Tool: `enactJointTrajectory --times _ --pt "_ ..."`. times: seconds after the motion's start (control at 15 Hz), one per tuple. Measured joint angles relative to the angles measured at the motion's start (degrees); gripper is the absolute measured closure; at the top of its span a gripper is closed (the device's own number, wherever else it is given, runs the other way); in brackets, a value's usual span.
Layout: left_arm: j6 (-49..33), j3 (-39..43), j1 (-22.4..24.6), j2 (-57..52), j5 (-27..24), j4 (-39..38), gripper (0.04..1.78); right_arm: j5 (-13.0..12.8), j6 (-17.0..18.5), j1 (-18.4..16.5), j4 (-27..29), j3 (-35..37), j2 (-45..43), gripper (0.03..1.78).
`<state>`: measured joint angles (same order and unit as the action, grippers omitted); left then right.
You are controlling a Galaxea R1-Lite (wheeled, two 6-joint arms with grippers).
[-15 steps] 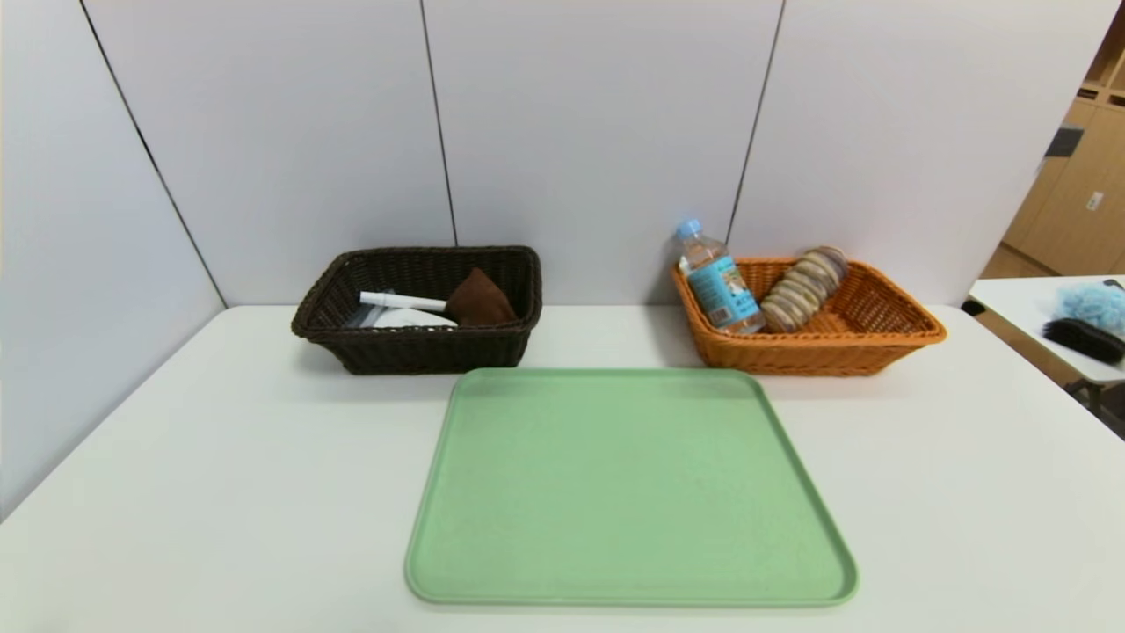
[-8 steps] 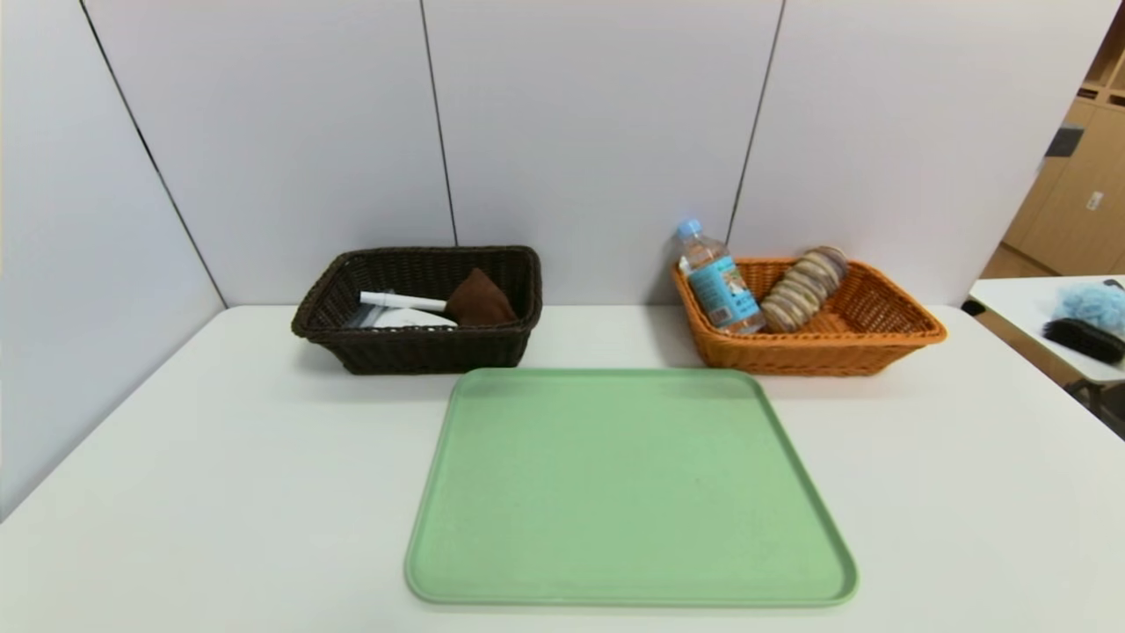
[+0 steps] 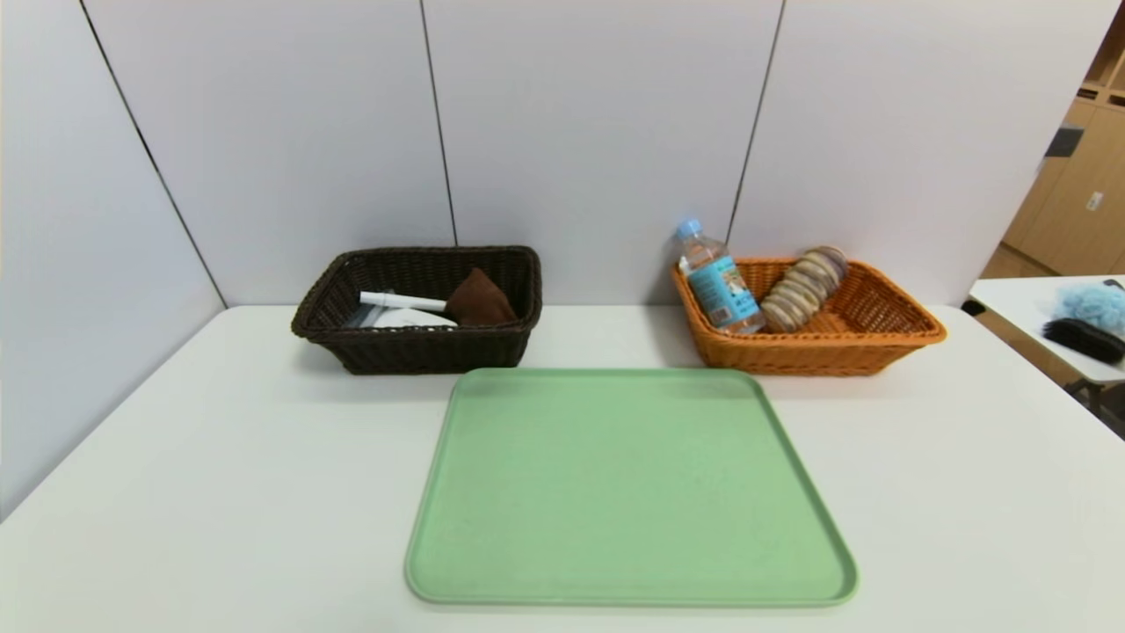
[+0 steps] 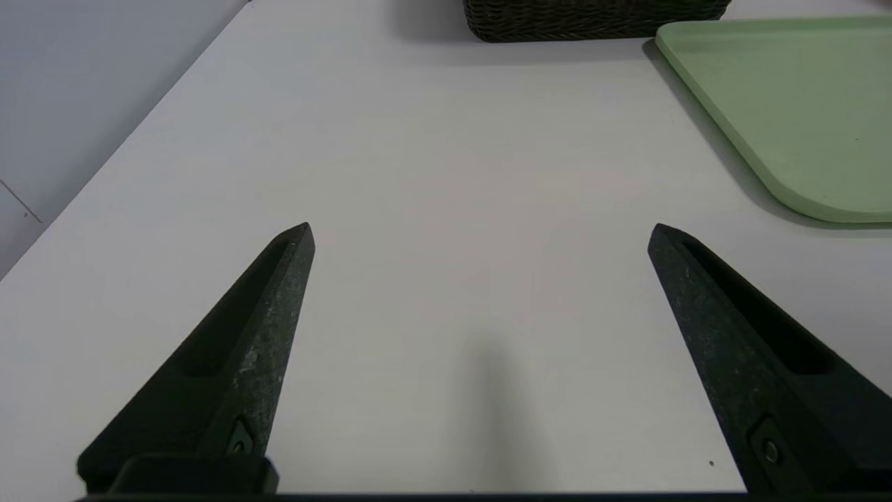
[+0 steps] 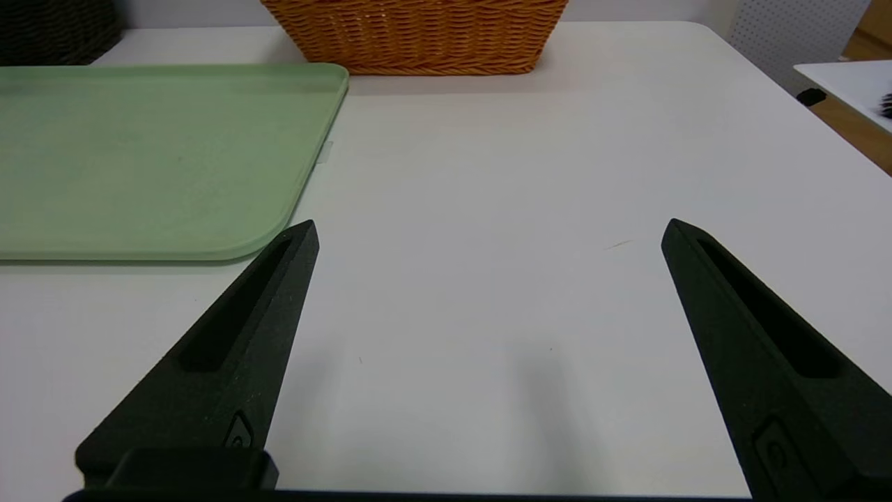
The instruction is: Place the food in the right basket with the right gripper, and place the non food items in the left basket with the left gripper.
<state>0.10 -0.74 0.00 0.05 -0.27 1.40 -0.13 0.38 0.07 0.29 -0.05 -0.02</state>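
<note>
an office-like test room: plain white table against grey partition panels, with wooden cabinets beyond a second table

Things around the sorting area

A white table carries a bare green tray at its middle, set toward the near edge. Grey wall panels with dark seams stand behind the table. To the far right sits a second white table holding a fluffy blue item and a black brush just beside it. Wooden cabinets stand beyond it.
</note>
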Motion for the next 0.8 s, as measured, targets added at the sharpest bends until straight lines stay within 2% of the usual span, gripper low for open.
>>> enactJointTrajectory --times 0.8 --pt "0.06 0.23 0.0 -0.05 0.0 -0.35 0.13 0.04 -0.11 0.0 -0.2 0.02 -0.02 0.11"
